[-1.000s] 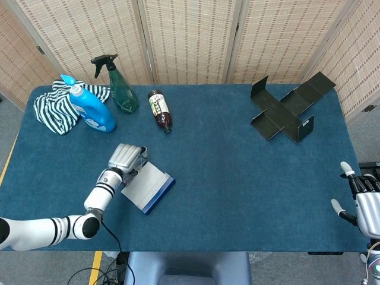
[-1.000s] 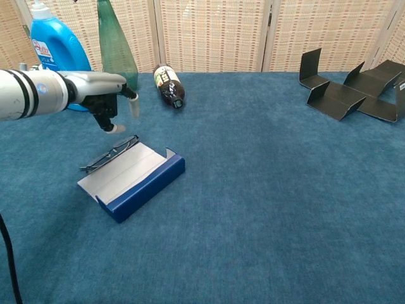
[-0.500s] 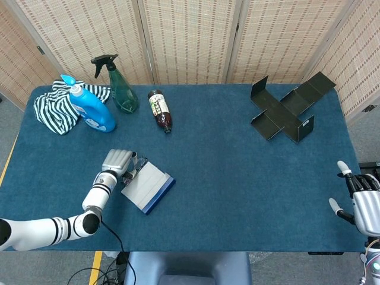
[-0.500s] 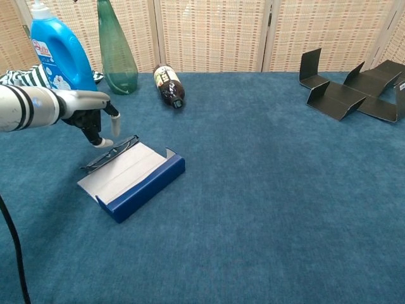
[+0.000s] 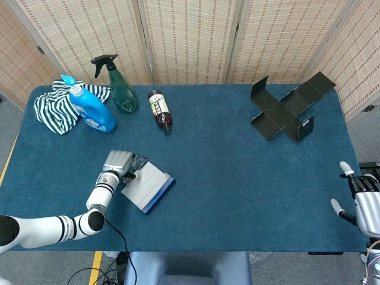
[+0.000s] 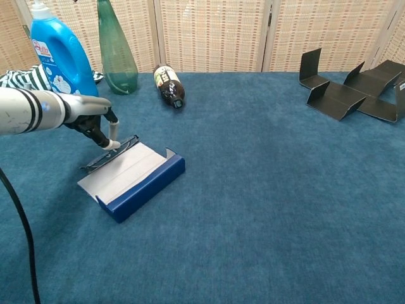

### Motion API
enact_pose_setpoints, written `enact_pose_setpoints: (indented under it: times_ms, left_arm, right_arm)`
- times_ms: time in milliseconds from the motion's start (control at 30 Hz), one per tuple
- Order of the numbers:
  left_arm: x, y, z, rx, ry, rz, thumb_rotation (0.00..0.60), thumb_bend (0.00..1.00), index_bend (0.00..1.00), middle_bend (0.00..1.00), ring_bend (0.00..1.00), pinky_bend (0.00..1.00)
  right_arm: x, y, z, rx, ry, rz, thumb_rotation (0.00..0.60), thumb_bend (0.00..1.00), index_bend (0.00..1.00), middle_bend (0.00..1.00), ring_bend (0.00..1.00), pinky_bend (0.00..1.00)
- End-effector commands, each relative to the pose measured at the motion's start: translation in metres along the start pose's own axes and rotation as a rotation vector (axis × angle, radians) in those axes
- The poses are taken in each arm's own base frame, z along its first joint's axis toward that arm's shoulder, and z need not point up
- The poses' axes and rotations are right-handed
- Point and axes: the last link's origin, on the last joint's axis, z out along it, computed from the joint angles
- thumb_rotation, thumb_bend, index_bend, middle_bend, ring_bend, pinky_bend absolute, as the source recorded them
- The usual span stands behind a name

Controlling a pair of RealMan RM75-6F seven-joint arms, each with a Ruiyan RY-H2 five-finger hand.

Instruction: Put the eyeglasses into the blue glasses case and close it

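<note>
The eyeglasses [image 6: 112, 151] are lying folded on the bench [image 6: 266, 190], just beside the far long edge of the open blue glasses case [image 6: 134, 178], their long axis running parallel to it. The left hand [image 6: 96, 125] is reaching down over them, fingers [image 6: 112, 137] slightly apart and touching the frame, nothing gripped yet. The right hand [image 5: 363, 208] is sitting well apart, fingers spread and holding nothing, so the pickup looks like the left hand's job.

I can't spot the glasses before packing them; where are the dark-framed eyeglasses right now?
In the chest view, the dark-framed eyeglasses lie on the table at left, along the far edge of the open blue glasses case, under the left hand's fingertips.
</note>
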Motion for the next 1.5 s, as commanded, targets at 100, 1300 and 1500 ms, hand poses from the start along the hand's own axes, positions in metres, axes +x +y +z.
enact_pose_setpoints:
  times_ms: [100, 1300, 1500]
  left_arm:
    - [-0.002, 0.005, 0.003, 0.003, -0.015, -0.001, 0.385, 0.40, 0.48, 1.00, 0.96, 0.99]
    - [-0.012, 0.006, 0.016, 0.046, 0.003, 0.037, 0.588, 0.40, 0.59, 1.00, 0.97, 0.99]
    - [-0.011, 0.004, 0.013, 0.044, 0.017, 0.045, 0.599, 0.42, 0.62, 1.00, 0.97, 1.00]
  right_arm:
    - [0.000, 0.000, -0.002, 0.003, 0.007, 0.005, 0.600, 0.27, 0.05, 0.30, 0.35, 0.24]
    - [0.002, 0.004, -0.004, -0.019, 0.006, -0.002, 0.600, 0.27, 0.05, 0.31, 0.37, 0.25]
    - [0.003, 0.004, -0.004, -0.021, 0.008, -0.003, 0.600, 0.27, 0.05, 0.31, 0.37, 0.25]
